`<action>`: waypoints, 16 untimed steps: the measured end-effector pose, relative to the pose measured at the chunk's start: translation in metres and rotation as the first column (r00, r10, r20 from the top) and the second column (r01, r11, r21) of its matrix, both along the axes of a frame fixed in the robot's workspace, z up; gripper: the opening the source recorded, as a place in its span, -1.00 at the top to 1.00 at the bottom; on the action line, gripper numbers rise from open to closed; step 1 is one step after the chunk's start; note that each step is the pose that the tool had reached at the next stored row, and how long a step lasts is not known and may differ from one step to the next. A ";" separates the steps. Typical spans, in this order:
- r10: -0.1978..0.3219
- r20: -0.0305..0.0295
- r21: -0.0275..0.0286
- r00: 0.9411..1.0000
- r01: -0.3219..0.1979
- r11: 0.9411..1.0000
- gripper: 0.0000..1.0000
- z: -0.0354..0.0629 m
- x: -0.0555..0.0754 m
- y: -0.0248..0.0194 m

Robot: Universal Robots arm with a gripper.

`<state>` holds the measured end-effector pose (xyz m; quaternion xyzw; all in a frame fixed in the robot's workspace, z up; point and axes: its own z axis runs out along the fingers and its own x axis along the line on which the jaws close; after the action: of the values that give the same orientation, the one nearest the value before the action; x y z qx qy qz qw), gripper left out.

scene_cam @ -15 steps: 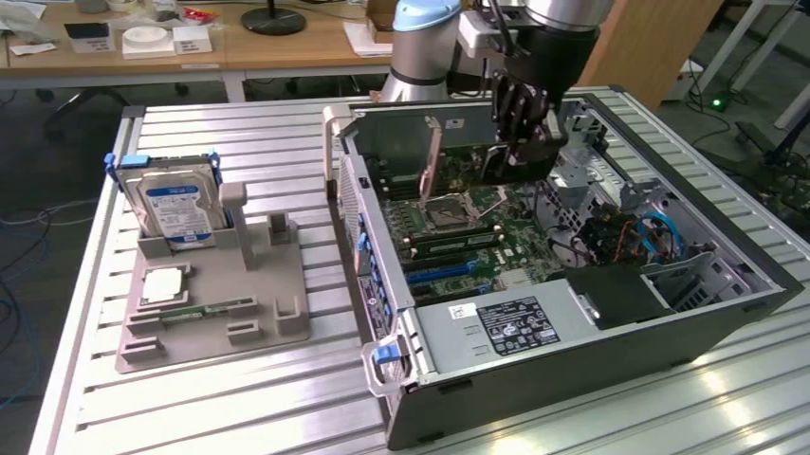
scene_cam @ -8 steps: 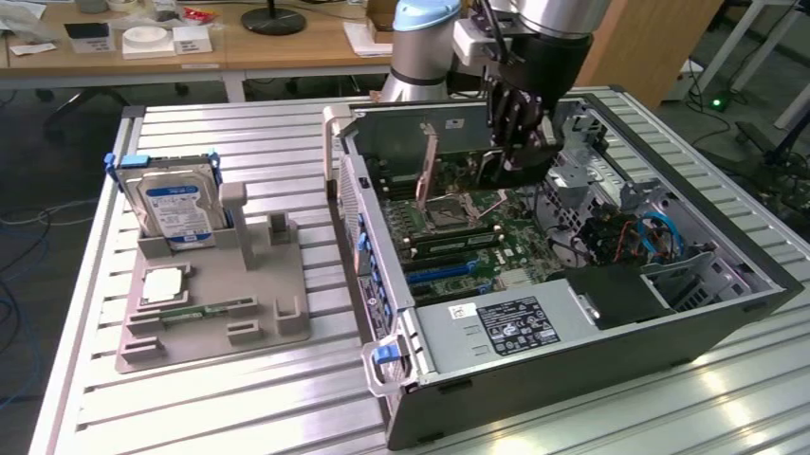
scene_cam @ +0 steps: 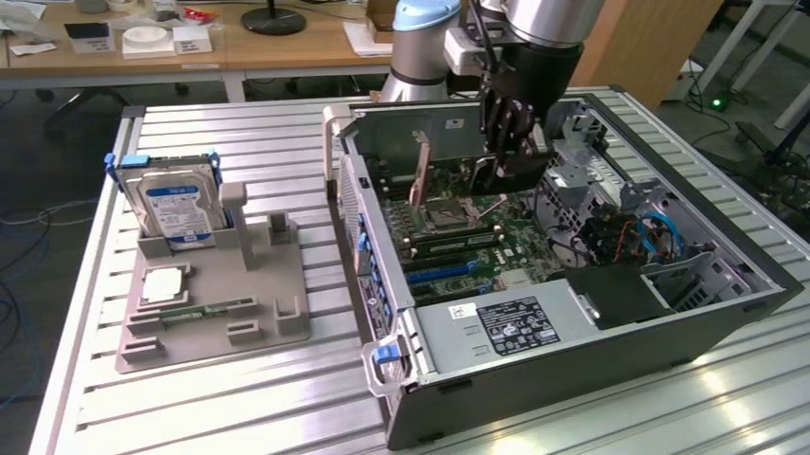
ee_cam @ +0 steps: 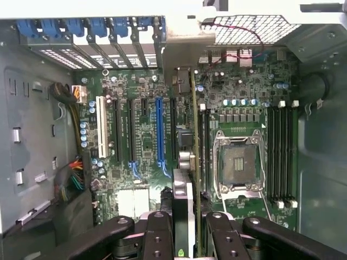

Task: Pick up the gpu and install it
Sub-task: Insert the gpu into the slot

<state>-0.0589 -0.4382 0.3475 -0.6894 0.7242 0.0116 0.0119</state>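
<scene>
Black fingers [ee_cam: 158, 235] of the gripper [ee_cam: 187, 233] are seen clamped narrowly on the gpu [ee_cam: 183, 203], which is held edge-on over the motherboard [ee_cam: 143, 89], between the blue slot [ee_cam: 159, 130] and the empty CPU socket [ee_cam: 238, 162]. The card is thus carried inside the open computer case [scene_cam: 708, 318], while a hard drive [scene_cam: 174, 209] is seen standing in the grey holder [scene_cam: 253, 303], well apart at the exterior view's left.

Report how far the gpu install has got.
Done: the gpu is picked up, clamped in the gripper. In hand: it hangs edge-on inside the open computer case, above the motherboard. Left: seating it; it does not look pushed into a slot yet.
</scene>
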 end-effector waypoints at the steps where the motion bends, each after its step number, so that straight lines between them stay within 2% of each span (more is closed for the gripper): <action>1: 0.000 0.000 0.000 1.000 0.000 1.000 0.43 -0.0007 0.000 -0.0009; 8: 0.001 0.000 0.000 1.000 -0.001 1.000 0.43 -0.0056 -0.007 -0.0029; 16: 0.001 0.000 0.000 1.000 -0.001 1.000 0.43 -0.0185 -0.011 -0.0029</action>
<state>-0.0697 -0.4411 0.3290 -0.6898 0.7238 0.0116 0.0119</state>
